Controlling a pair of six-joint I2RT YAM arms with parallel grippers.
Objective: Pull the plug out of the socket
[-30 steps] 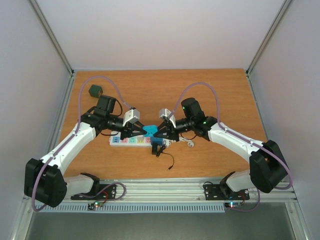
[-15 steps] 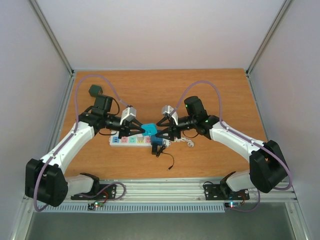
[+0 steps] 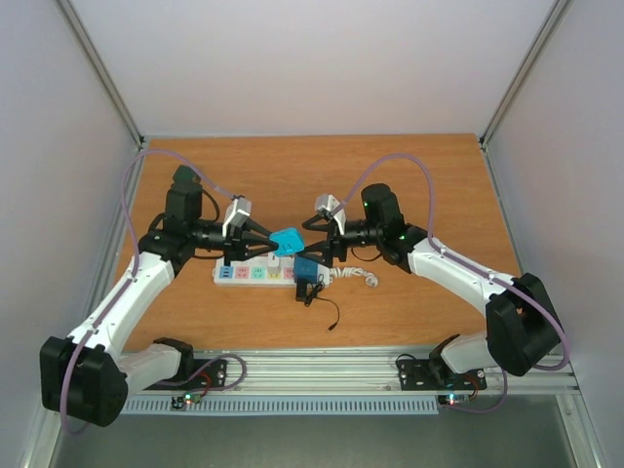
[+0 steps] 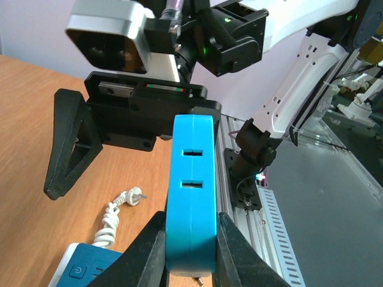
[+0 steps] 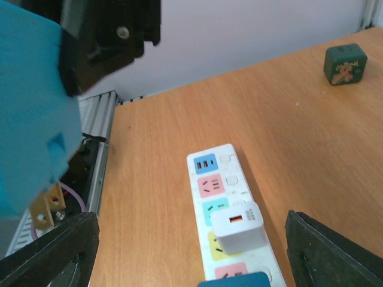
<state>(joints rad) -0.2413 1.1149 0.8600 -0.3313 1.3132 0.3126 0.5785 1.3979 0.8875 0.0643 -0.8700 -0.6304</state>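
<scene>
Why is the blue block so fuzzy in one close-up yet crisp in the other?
Right wrist view: the blue plug is very close to the lens, out of focus, while the power strip beyond looks sharp. Left wrist view: it sits farther off, with crisp edges.

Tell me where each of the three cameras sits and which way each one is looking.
Top external: above and behind the bases, looking down at the table; the left arm and right arm show whole.
Left wrist: on the left hand, facing the right arm; its fingers clamp the blue plug.
Right wrist: on the right hand, looking down along the socket; its open fingertips show.
Shared: all three see the blue plug.
</scene>
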